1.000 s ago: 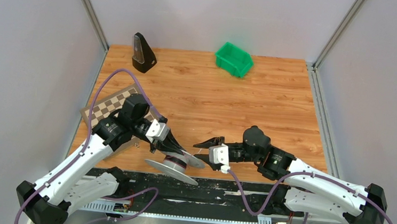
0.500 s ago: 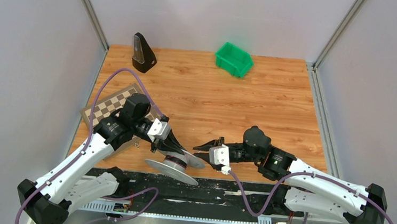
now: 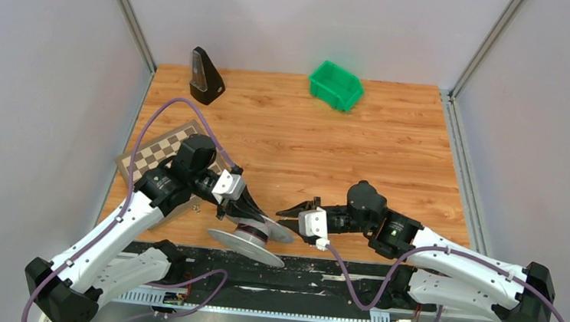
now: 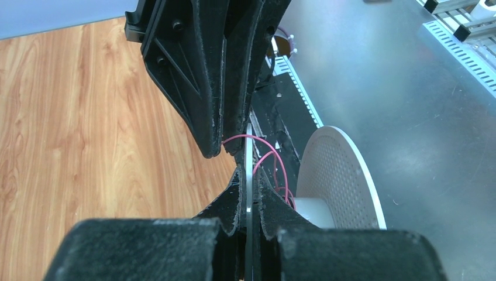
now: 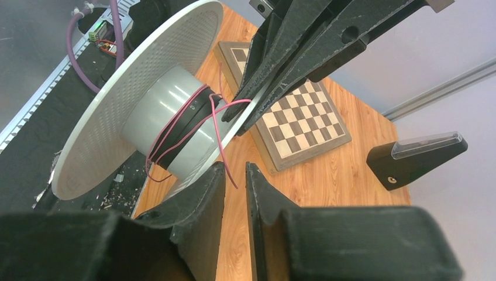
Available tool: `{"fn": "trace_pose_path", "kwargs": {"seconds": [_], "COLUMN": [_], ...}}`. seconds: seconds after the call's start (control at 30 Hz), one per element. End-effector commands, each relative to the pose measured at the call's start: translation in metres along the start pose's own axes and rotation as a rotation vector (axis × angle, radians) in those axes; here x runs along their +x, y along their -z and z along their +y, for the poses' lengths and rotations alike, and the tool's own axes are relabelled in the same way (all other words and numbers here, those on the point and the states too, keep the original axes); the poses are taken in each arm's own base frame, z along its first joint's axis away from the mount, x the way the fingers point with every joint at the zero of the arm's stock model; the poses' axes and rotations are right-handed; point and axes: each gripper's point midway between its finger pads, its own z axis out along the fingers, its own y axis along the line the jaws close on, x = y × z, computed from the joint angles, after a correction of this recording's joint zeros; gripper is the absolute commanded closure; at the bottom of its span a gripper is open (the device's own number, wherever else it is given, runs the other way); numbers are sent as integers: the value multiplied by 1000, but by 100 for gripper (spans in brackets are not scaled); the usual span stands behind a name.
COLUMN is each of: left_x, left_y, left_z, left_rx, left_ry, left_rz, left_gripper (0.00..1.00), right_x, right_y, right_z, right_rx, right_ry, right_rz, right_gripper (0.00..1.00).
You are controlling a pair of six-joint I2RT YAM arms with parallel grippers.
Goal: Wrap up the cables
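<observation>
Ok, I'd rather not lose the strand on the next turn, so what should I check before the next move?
1. Hold on the spool: the left gripper is shut on the rim of the reel. Ok.
2. Strand placement: the loose end of the cable hangs between the jaws of the right gripper. Ok.
3. Pinch on that end: a narrow gap shows between the right jaws. Not ok.
4. Windings snug on the hub: the loops stand slack. Not ok.
5. Clearance: the reel sits apart from the chessboard. Ok.
</observation>
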Motion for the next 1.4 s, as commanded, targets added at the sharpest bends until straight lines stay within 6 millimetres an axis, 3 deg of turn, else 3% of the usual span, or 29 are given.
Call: {"fn": "trace_pose_path", "kwargs": {"seconds": [0.0, 0.13, 0.3, 0.43, 0.57, 0.97, 1.2, 1.37], "left_x": [-27, -25, -20, -17, -22, -70, -104, -136], "left_y": [2, 3, 7, 10, 11, 24, 27, 53], "left_z": [7, 9, 19, 31, 36, 40, 45, 57], "left_rx": [-10, -24, -104, -180, -219, -365, -406, -582], "left_ry": [-110, -112, -114, -72, -25, 8, 70, 73], "left_rz": [-42, -35, 7, 30, 15, -129, -338, -541], "left_gripper": [100, 100, 100, 100, 100, 100, 100, 100], "right_x": [-28, -29, -35, -43, -36, -8, -9, -23], "right_y": [-4, -1, 13, 28, 35, 47, 41, 47], "right_z": [-4, -9, -20, -16, -12, -5, -5, -13], "right_rx": [-24, 7, 100, 138, 180, 337, 363, 417], "right_ry": [33, 28, -54, -121, -223, -463, -561, -651], "right_rz": [-89, -78, -69, -97, -87, -116, -207, -342], "right_gripper": [80, 100, 100, 100, 100, 100, 100, 100]}}
